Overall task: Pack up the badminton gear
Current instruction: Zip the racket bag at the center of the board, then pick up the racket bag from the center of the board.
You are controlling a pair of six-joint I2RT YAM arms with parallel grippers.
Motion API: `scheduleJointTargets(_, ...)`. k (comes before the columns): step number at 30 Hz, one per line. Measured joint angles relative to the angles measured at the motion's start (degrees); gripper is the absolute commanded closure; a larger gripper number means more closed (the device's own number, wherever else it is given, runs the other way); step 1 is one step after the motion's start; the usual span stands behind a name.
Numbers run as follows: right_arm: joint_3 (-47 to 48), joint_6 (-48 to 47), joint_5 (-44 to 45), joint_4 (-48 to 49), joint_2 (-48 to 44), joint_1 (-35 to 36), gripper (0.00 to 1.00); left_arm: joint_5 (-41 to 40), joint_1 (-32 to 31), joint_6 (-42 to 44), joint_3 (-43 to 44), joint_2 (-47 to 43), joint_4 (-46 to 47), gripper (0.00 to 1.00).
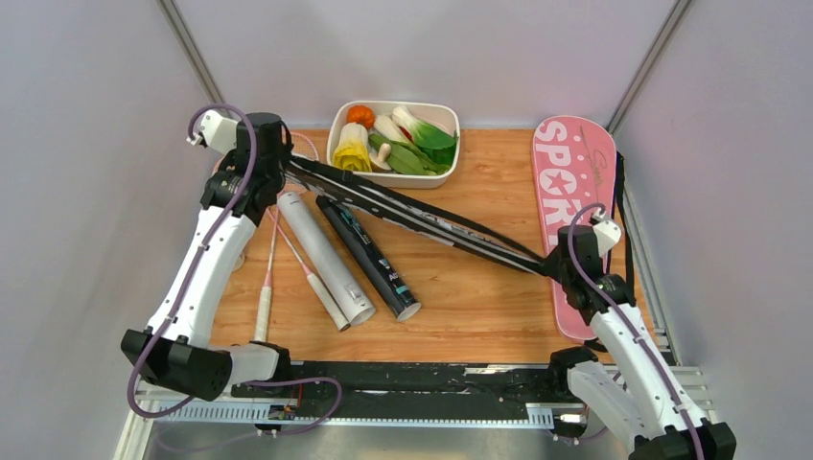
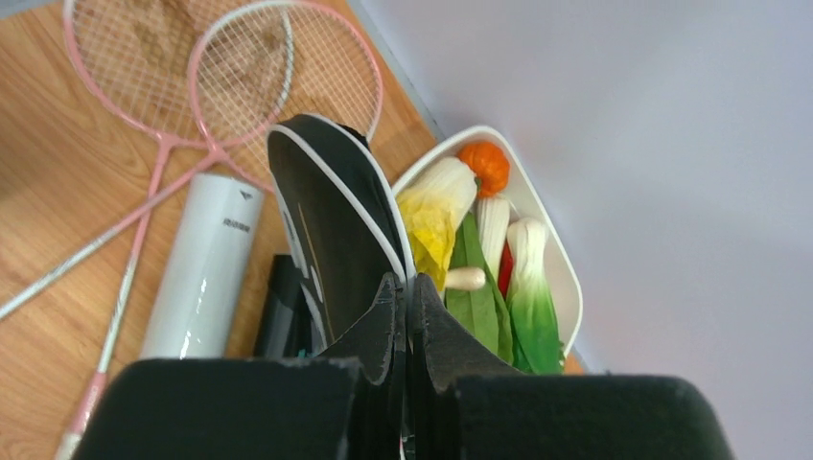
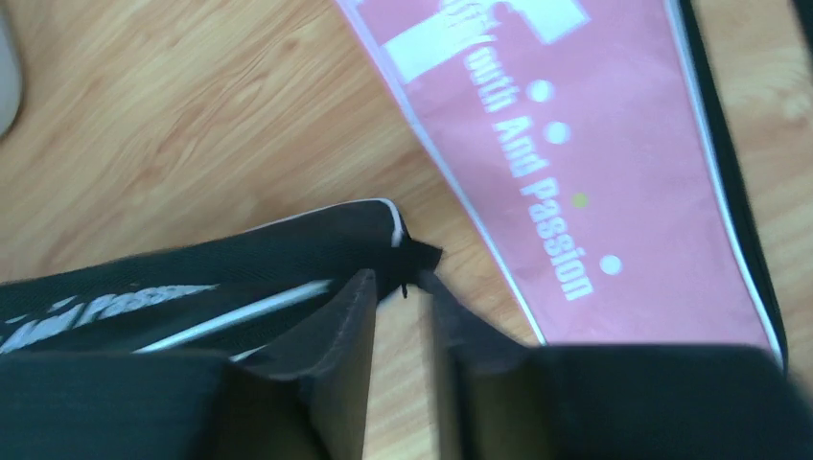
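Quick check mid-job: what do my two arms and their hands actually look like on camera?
The left arm and right arm have white tubular links joined by black joints, and purple cables loop alongside each. The left hand and right hand have matte black, wedge-shaped fingers. No markings are visible on them.

A tray point(image 1: 393, 103) sits at the middle of the worktop's far edge. One racquet cover point(image 1: 573, 182) lies flat along the right edge. A second cover point(image 1: 422, 216) slants from the far left corner toward the right edge, passing in front of the tray. In front of it, left of centre, lies a tube point(image 1: 321, 254) with a second tube point(image 1: 369, 257) just to its right. The racquets point(image 1: 265, 307) lie just left of both tubes, heads toward the far left corner.
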Motion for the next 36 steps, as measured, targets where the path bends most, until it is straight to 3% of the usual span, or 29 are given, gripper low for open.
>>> scheduleJointTargets(7,11.87,-10.56,-16.65,-3.89,0.22,0.83,0.21,2.67,1.40,0.79,-0.31,-0.26,3.39,1.00)
scheduleJointTargets(10,17.16,-14.03,-22.38,-1.84,0.63,3.23,0.14,3.82,1.40,0.81,-1.42,-0.87,4.63,1.00)
scheduleJointTargets(15,18.43,-20.90,-22.47,9.29,4.50,16.55,0.01,6.19,1.40,0.81,-3.02,-1.36,5.29,1.00)
scheduleJointTargets(20,21.22,-33.97,-18.36,21.88,17.49,32.98,0.00,10.58,1.42,0.74,-4.50,-1.79,6.47,1.00)
scheduleJointTargets(26,25.38,-47.95,-13.64,31.54,32.35,41.48,0.01,13.51,1.42,0.76,-7.26,-2.75,7.85,1.00)
scheduleJointTargets(29,27.32,-52.19,-11.15,33.99,38.27,41.88,0.08,14.36,1.42,0.79,-7.89,-3.21,8.09,1.00)
scheduleJointTargets(30,28.00,-53.24,-10.32,34.69,40.06,41.86,0.14,14.69,1.42,0.79,-7.96,-3.39,8.17,1.00)
scheduleJointTargets(31,28.70,-54.25,-9.55,35.10,41.83,41.86,0.24,15.06,1.42,0.83,-8.00,-3.56,8.37,1.00)
scheduleJointTargets(34,29.86,-55.98,-8.07,35.52,44.57,41.83,0.68,16.15,1.42,1.18,-8.28,-4.26,9.18,0.99)
scheduleJointTargets(36,30.56,-55.60,-7.67,35.50,45.11,41.83,0.95,16.94,1.42,1.77,-8.66,-4.87,10.23,0.91)
